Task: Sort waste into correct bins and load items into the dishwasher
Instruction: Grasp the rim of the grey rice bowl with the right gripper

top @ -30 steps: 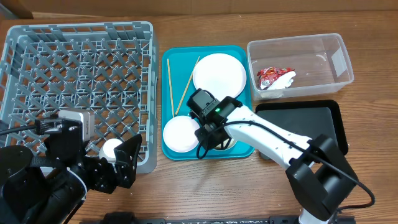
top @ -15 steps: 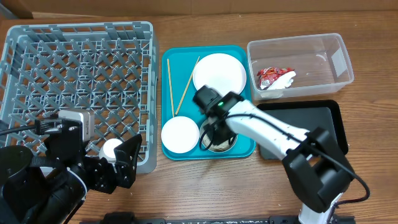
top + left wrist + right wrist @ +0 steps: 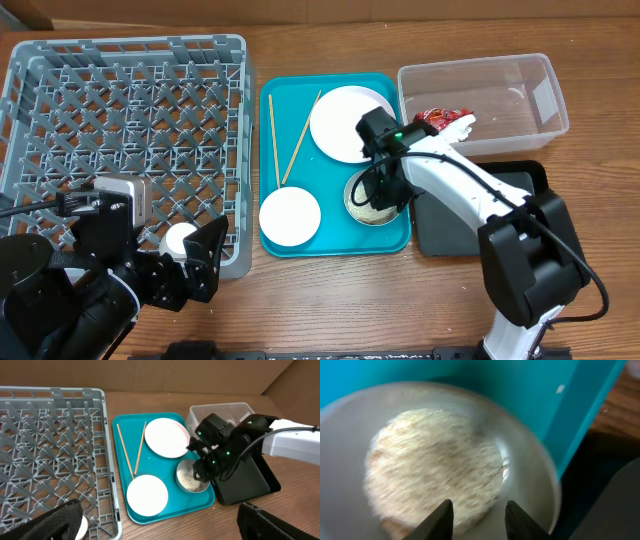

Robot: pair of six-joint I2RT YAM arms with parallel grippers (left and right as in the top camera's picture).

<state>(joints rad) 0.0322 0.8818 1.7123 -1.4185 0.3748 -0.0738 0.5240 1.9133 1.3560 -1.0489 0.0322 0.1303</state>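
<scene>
right gripper [image 3: 479,521] shown low over the bowl [image 3: 362,208] of rice-like grains [image 3: 430,460], at the lower right of the teal tray [image 3: 272,240]. its fingers are partly parted; whether the rim is pinched cannot be told. the bowl is judged to be kept level so nothing spills short of the black tray [image 3: 525,185] just right of it. the wrapper [image 3: 445,124] lies in the clear tub [image 3: 545,75], upper right. the left gripper [image 3: 188,268] is held fully spread and empty, lower left.
</scene>
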